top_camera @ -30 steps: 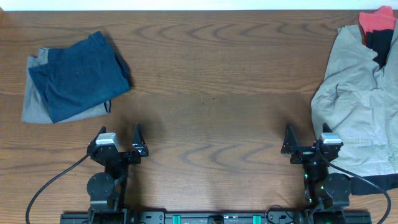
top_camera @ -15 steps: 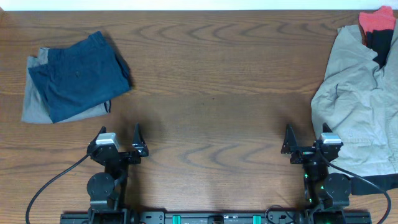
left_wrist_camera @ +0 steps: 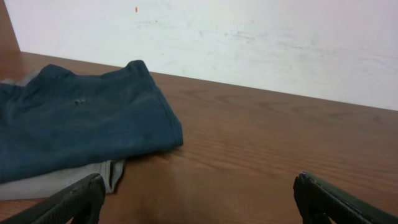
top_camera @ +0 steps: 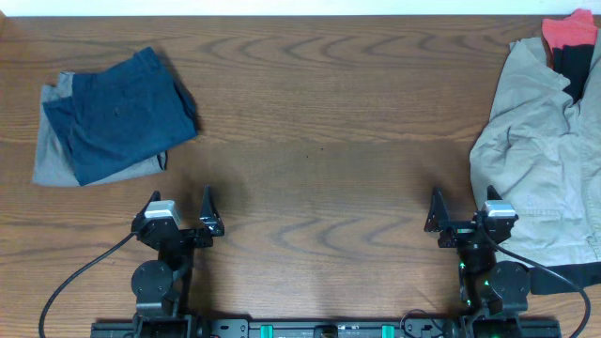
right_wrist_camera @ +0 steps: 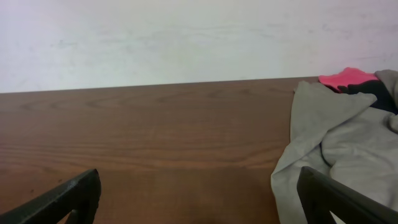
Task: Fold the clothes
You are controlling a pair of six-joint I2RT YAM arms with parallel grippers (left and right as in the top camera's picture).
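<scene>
Light khaki-beige shorts (top_camera: 540, 160) are seen lying unfolded and rumpled at the right end of a brown wooden table (top_camera: 319, 122), running past the picture's right edge. At their far end, a black-and-red garment (top_camera: 568, 42) is bunched against them, the red part farthest from the robot. At the far left of the table, well apart from these, folded navy shorts (top_camera: 117, 113) are laid on top of a grey piece (top_camera: 52, 155), whose edges show along the left and near sides.

The right gripper (top_camera: 463, 211) is held raised at the near edge, just beside the khaki shorts' left border; its fingers are spread wide and nothing is held. The left gripper (top_camera: 180, 208) is likewise spread wide and empty, near the table's front, with the navy pile ahead of it and to its left. A white wall (left_wrist_camera: 249, 37) is seen beyond the table's far edge.
</scene>
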